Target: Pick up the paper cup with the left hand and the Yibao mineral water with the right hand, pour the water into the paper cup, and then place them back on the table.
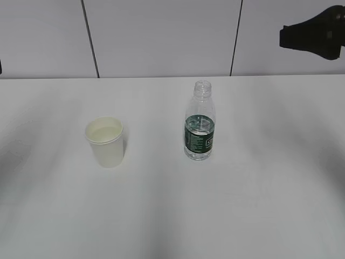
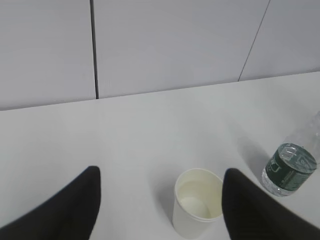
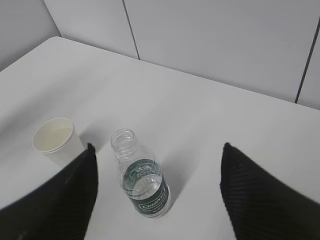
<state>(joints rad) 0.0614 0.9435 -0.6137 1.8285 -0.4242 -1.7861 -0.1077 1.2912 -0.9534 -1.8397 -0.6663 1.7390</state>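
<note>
White and bare, the table [image 1: 172, 216] runs wide from the near edge to a grey panelled wall [image 1: 161, 38] at the far side, where dark vertical seams split the panels. On it the paper cup [image 1: 105, 141] stands upright left of the middle, its cream inside showing, and the Yibao mineral water [image 1: 199, 123] stands upright just right of the middle, capless, with water up to about its green label band. The two are near each other but apart, and nothing touches either one. In the left wrist view the left tool [image 2: 161, 205] hangs above the table with its two black fingers [image 2: 75, 210] spread wide; the cup sits between them in that view, closer to the right finger, yet lower down and ungripped, with the bottle off to the right. In the right wrist view the right tool [image 3: 157, 192] is likewise spread wide and empty, its fingers [image 3: 260, 200] framing the bottle from above, the cup to the left partly behind the left finger. In the exterior view only a dark part of the right arm [image 1: 318, 35] shows at the far right, against the wall.
</note>
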